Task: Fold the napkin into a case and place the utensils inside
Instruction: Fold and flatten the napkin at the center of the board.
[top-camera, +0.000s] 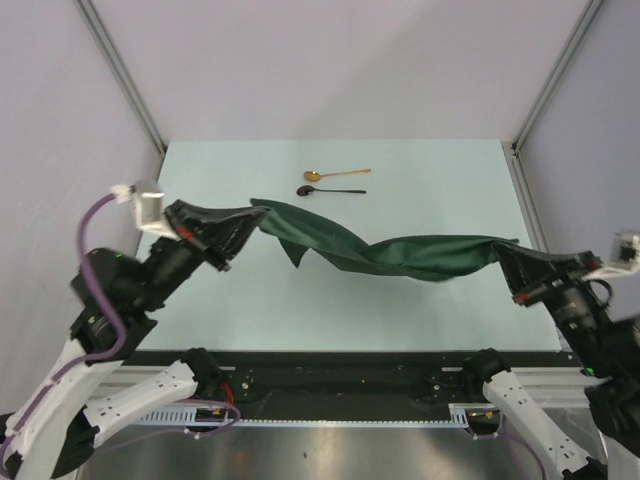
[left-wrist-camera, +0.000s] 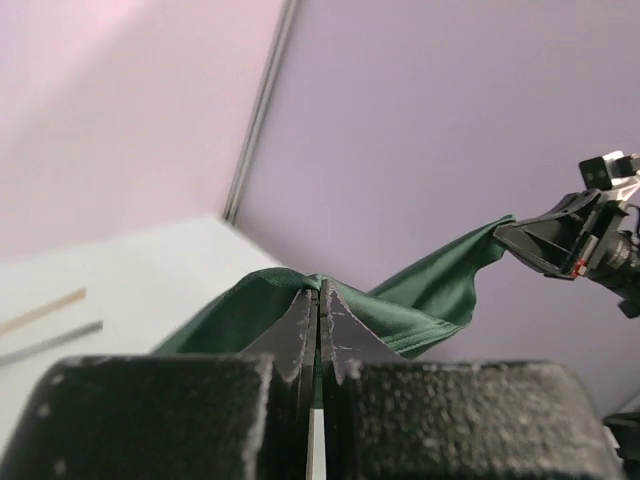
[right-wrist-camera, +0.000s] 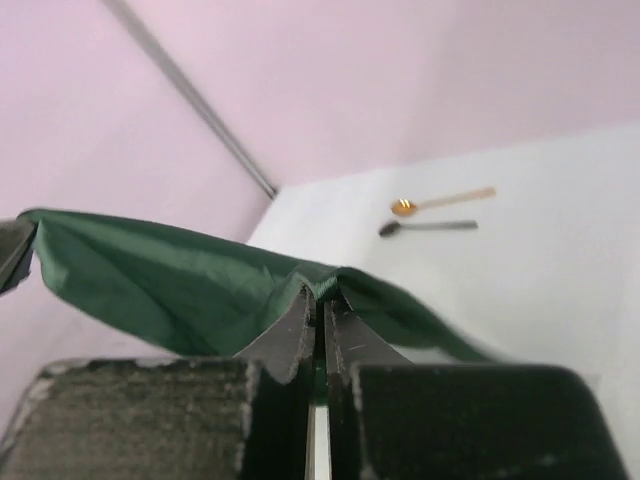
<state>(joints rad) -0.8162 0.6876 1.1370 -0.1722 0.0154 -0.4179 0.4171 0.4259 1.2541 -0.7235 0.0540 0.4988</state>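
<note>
Two grippers hold the napkin (top-camera: 385, 252) stretched
It spans mid-frame, long axis left to right, its ends pinched by the left gripper (top-camera: 247, 222) and right gripper (top-camera: 505, 256). The gold spoon (top-camera: 335, 175) and black spoon (top-camera: 330, 190) lie upper centre, handles pointing right.

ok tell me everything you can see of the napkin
The napkin is a dark green soft cloth with a faint sheen, strung and twisted between two pinched ends: the left hand shut on one, the right hand on the other. Its middle sags in loose folds above the table; contact there is unclear.

Pale lilac walls (top-camera: 330, 60); grey metal corner posts (top-camera: 118, 70); light blue-green tabletop (top-camera: 440, 190); soft even light.
</note>
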